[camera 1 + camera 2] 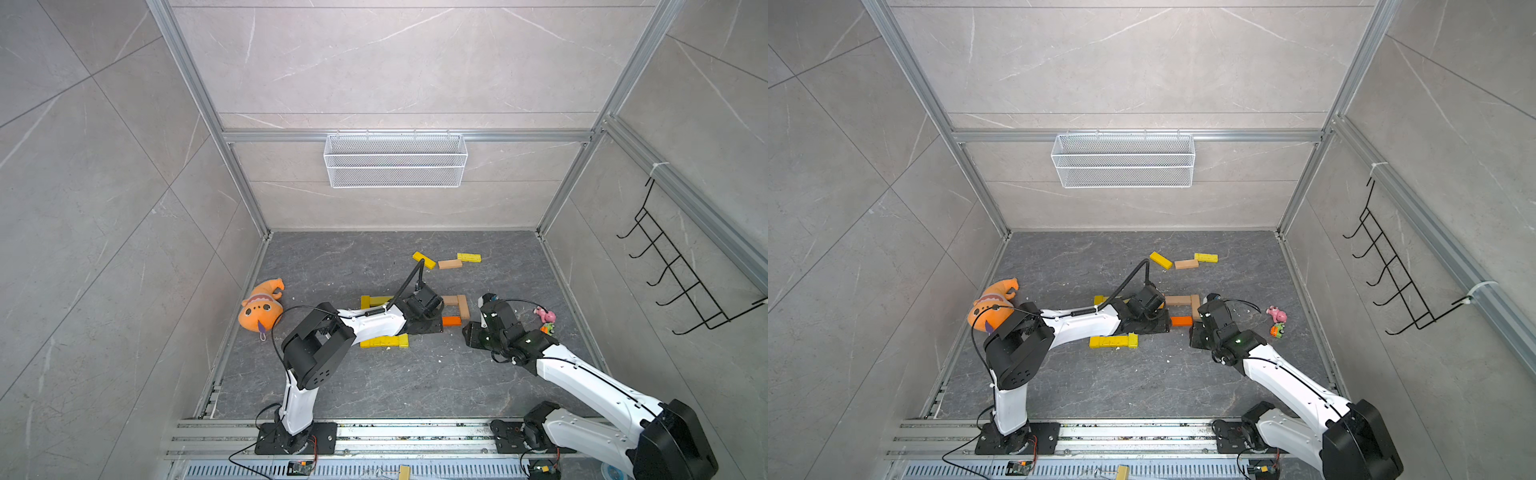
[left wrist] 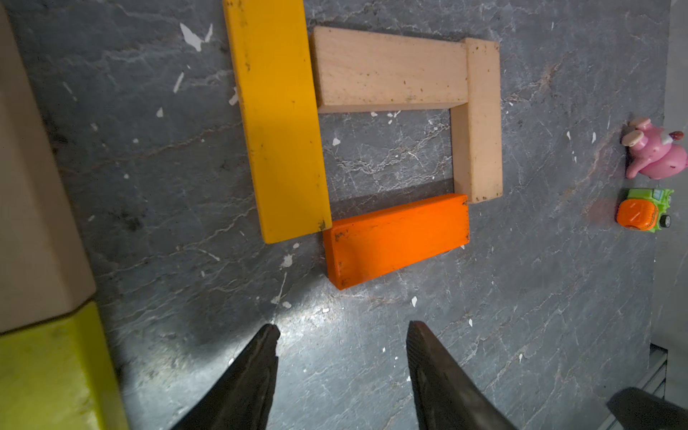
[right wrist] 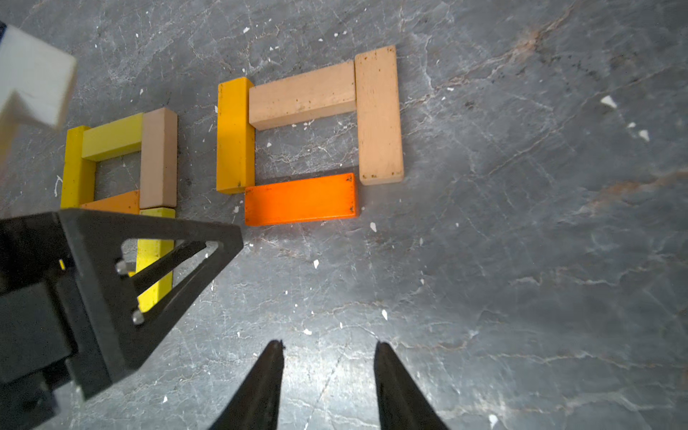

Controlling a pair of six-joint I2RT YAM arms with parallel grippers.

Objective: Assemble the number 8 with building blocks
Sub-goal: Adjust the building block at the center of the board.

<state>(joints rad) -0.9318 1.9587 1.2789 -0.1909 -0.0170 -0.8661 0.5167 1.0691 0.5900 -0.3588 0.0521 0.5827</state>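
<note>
Hovering over the grey table (image 3: pixel 521 260), the left tool (image 2: pixel 342 327) and right tool (image 3: pixel 329 344) both have their jaws apart, gripping nothing. Just beyond them the building blocks (image 3: pixel 301 96) lie flat in two square rings. An orange block (image 2: pixel 396 240) meets a yellow block (image 2: pixel 277 123) at a corner. Three loose blocks (image 1: pixel 449 264) lie further back.

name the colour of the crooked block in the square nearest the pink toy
An orange block, clearest in left wrist view.

Building blocks (image 3: pixel 235 136) flat on surface. Right square (image 3: pixel 301 96): yellow, two tan, orange bar (image 3: pixel 301 199) slightly askew. Left square (image 3: pixel 111 137) just beside, partly hidden. Three loose bars (image 1: pixel 450 264) far; yellow bars (image 1: pixel 384 341) near.
</note>
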